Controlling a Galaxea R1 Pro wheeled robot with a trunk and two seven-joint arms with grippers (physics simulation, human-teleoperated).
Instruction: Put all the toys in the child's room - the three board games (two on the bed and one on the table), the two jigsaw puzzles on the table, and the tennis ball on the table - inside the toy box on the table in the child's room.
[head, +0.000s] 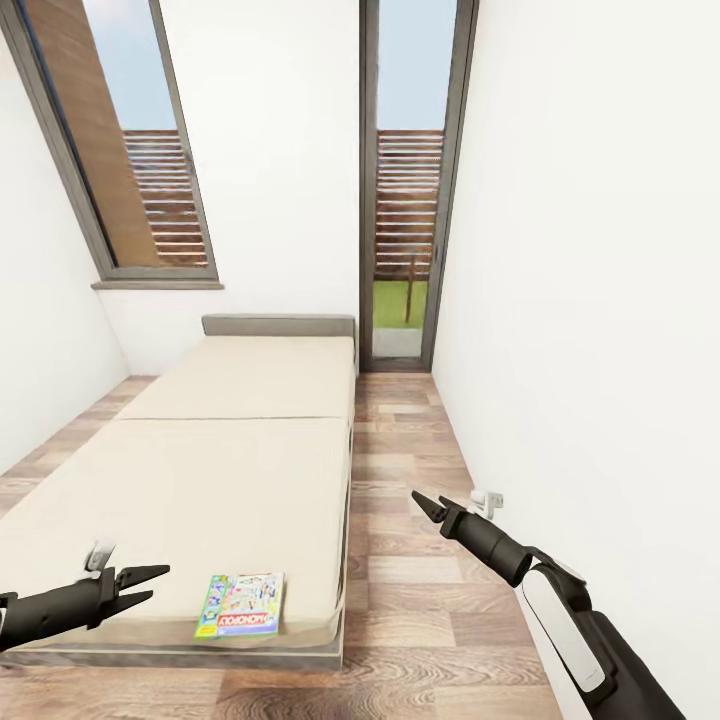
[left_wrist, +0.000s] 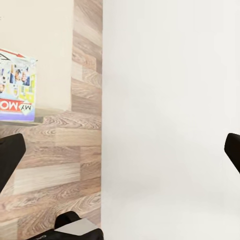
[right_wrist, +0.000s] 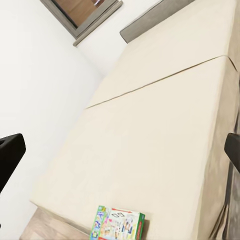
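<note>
Both our pincers, left (head: 150, 585) and right (head: 422, 505), hang spread and empty. We face the bed (head: 230, 470), where one green-edged board game (head: 240, 606) lies flat at its near edge, not yet picked up; by our judgement, boxing remains ahead.

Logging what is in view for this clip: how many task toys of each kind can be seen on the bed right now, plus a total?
Board games: 1, the green-edged board game with a red banner, lying flat near the foot corner of the bed
Jigsaw puzzles: 0 in these views
Tennis balls: 0 in these views
Total: 1
</note>
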